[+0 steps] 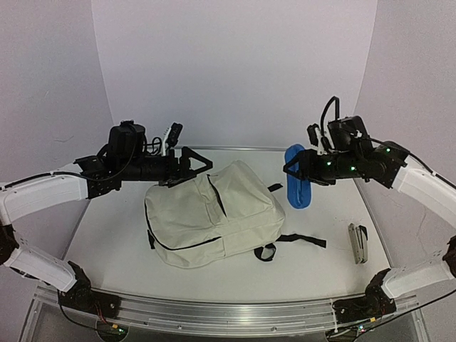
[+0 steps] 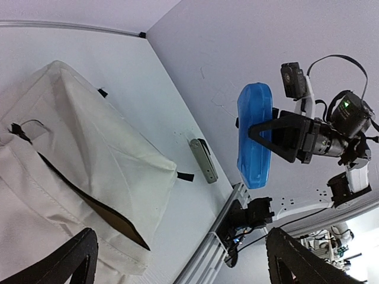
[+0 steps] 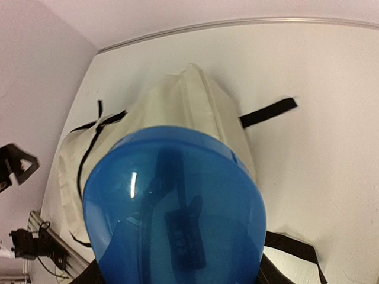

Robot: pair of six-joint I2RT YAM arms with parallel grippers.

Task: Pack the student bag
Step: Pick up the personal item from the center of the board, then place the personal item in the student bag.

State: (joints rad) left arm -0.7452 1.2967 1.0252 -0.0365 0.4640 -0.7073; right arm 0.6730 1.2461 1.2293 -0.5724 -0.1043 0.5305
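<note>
Top external view shows a grey stapler-like item [image 1: 358,243] lying on the near right of the worktop [image 1: 107,242], and the student bag [image 1: 206,214] lying flat at the centre with its zip partly open. Beyond, the right hand [image 1: 297,173] pinches a blue case [image 1: 299,196] in the air just right of the bag, while the left hand [image 1: 194,167] hangs spread wide over its far-left edge. Packing looks barely begun: 2 items are outside.
</note>
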